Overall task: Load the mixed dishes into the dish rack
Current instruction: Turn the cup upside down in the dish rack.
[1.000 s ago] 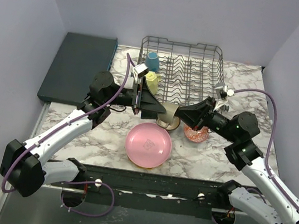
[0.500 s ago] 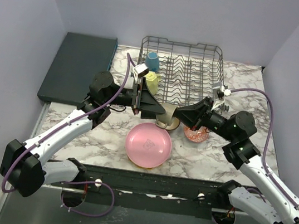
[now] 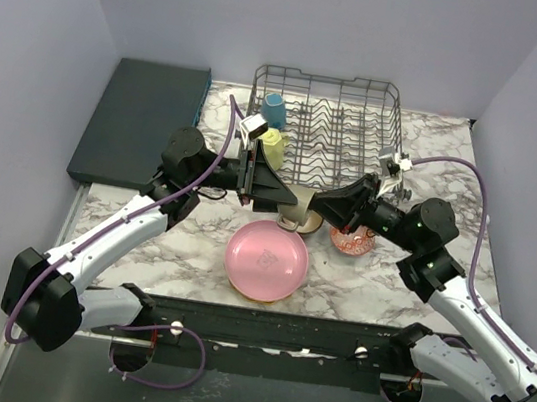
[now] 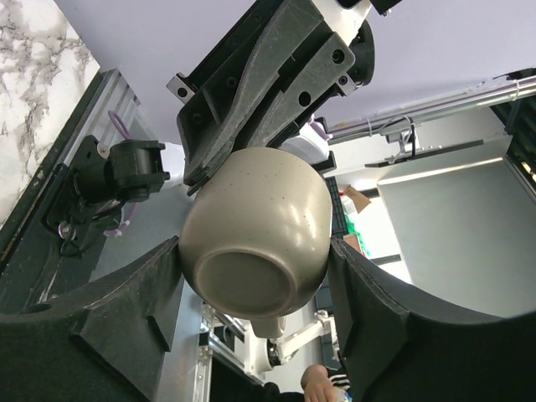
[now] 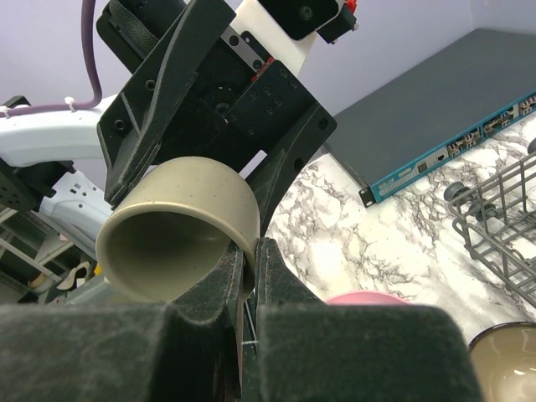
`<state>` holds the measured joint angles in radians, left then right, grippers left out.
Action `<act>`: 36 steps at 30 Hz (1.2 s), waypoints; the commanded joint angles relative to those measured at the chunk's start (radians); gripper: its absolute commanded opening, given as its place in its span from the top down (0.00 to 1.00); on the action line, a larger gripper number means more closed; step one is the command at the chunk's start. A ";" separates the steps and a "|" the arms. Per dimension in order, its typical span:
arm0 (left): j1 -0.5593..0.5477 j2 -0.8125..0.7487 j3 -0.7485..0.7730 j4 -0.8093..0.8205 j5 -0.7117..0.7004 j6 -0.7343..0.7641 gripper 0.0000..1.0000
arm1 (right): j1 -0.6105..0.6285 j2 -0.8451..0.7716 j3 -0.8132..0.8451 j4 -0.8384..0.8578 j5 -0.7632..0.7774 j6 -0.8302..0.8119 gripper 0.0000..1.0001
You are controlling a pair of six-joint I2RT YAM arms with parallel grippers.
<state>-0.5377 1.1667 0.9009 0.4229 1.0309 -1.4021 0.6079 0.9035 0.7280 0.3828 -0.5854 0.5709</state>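
Here we list one grey-green mug [image 3: 299, 204], held off the tabletop [image 3: 361, 291] between the two arms. It sits just in front of the near edge of the dish rack [image 3: 361, 124] and is not yet inside it.

- Left claw [image 4: 255, 280]: clamped on the mug's body. One dark finger presses each side, and the mug's base faces that wrist camera.
- Right claw [image 5: 249, 251]: drawn together on the mug's wall at the rim. One finger is inside the mouth and the other outside, and the open mouth is turned toward that wrist camera. The two claws meet nose to nose over the mug.
- Brown bowl [image 3: 307, 225]: on the tabletop directly under the held mug, partly hidden by it.
- Red-patterned bowl [image 3: 350, 241]: on the tabletop just to the right of the brown bowl, below the right arm's wrist.
- Pink plate [image 3: 267, 259]: lying flat on the tabletop, nearer the arm bases than the bowls, between the two arms.
- Blue mug [image 3: 274, 109]: in the rack at its far left corner.
- Yellow mug [image 3: 274, 143]: in the rack at its near left corner, just behind the left claw.

We note that the rest of the rack's tines carry nothing we can make out.

- Teal slab [image 3: 139, 121]: flat on the left of the tabletop, beside the rack and apart from it.
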 commanded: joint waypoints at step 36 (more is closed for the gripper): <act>0.005 0.059 0.023 -0.054 0.005 0.081 0.94 | 0.009 -0.274 0.013 -0.358 0.194 -0.087 0.59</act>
<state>-0.5323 1.2110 0.8925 0.4129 1.0508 -1.3876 0.6098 0.6712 0.7132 0.1562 -0.4644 0.5236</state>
